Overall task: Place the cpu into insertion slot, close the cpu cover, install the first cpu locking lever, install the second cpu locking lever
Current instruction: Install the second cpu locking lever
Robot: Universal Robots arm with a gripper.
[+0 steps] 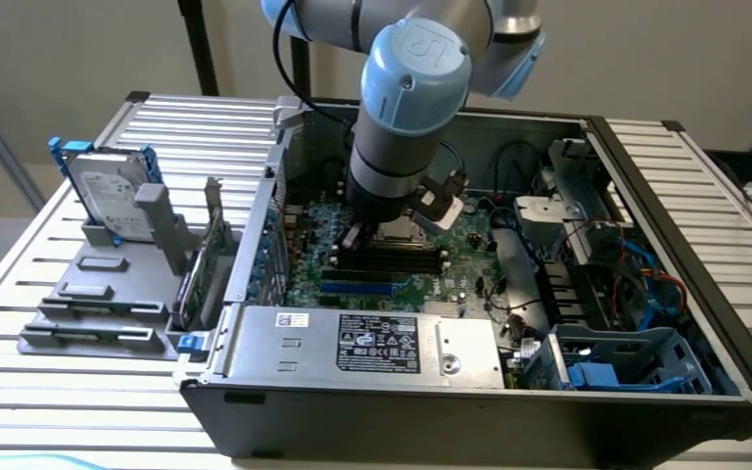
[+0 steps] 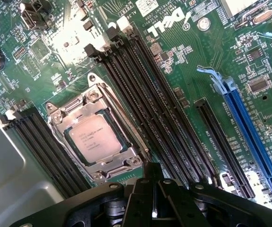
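In the exterior view, the arm reaches down into an open computer case (image 1: pixel 689 294) that lies on a slatted surface (image 1: pixel 36 323). The pincer (image 1: pixel 390 233) hangs low over the green circuit board (image 1: pixel 305 279), near the middle of the case and just above the long black memory slots (image 1: pixel 383 262). The socket itself is partly hidden under the arm here.

In the wrist view, the cpu (image 2: pixel 97 138) already sits in the insertion slot (image 2: pixel 71 136), silver top up. The cpu cover (image 2: pixel 93 100) lies down around it as a metal frame. The pincer (image 2: pixel 153 213) is closed and holds nothing; it stands just beside the corner of the socket that is nearest to the memory slots (image 2: pixel 145 109). These slots run along one side of the socket. Whether the levers are locked cannot be told.
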